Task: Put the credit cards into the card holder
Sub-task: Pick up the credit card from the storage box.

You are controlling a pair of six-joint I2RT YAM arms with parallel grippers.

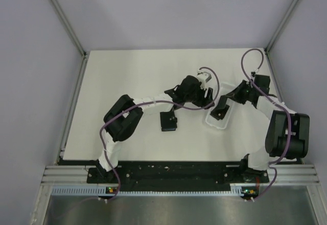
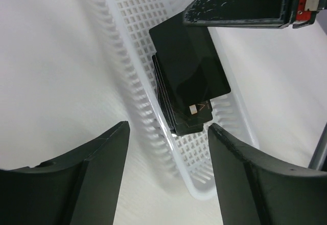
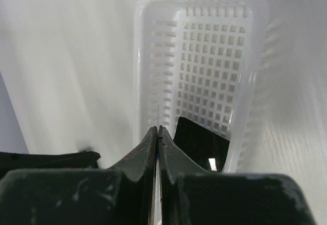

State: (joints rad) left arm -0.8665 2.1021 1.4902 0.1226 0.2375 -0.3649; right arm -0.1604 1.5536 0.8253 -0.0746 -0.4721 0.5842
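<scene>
White table [image 1: 127, 82]: right gripper [image 3: 158, 133] clamped on credit card [image 2: 189, 66] over tray [image 3: 194, 56]; card holder [image 1: 168, 121] lies leftward, nearer left gripper [image 2: 167, 130], wide open, empty.

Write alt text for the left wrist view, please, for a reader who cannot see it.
A stack of dark credit cards lies in a white lattice plastic tray, its top card gripped at the far edge by the right pincer entering from the upper right. The left pincer stands open in the foreground, a dark finger either side of the stack.
</scene>
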